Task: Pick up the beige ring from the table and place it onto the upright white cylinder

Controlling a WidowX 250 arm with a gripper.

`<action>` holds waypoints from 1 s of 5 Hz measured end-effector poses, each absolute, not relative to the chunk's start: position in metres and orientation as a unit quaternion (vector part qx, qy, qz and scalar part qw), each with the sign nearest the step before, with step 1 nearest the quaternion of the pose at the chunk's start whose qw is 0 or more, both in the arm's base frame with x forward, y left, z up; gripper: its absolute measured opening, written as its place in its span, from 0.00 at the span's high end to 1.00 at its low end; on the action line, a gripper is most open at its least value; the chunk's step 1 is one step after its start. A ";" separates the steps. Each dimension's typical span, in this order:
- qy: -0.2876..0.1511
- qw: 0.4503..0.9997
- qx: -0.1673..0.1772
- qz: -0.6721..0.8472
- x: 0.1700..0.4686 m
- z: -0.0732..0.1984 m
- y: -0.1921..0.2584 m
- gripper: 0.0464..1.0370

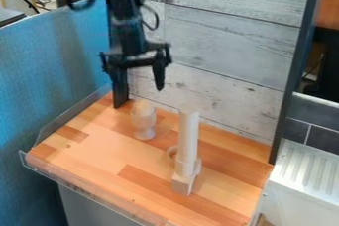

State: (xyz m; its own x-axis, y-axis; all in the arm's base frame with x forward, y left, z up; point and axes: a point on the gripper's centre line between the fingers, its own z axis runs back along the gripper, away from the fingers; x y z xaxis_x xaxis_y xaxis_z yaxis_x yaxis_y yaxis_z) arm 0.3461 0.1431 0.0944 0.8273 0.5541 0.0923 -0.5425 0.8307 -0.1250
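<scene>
The black gripper [138,82] hangs open at the upper left, in front of the pale plank wall, with nothing between its fingers. Below it, a pale, goblet-shaped cup [145,127] stands upright on the wooden board, with a rounded tan thing [142,106] in its top. To the right of the cup and nearer the camera, a tall white cylinder [189,138] rises upright from a pale base [184,182]. A small ring-like part [172,151] shows at the cylinder's left side. The gripper touches none of these.
The wooden board [99,153] has a clear raised rim [66,180] along its left and front edges. The plank wall [225,56] stands behind, between dark posts. A blue panel [53,86] is at left; a white ridged surface [308,170] lies at right.
</scene>
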 end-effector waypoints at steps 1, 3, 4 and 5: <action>-0.045 0.946 -0.048 0.319 0.351 0.068 0.146 0.04; -0.079 0.949 -0.037 0.304 0.355 0.033 0.153 0.04; -0.106 0.950 -0.049 0.291 0.354 0.024 0.154 0.04; -0.107 0.948 -0.063 0.293 0.357 0.018 0.149 0.04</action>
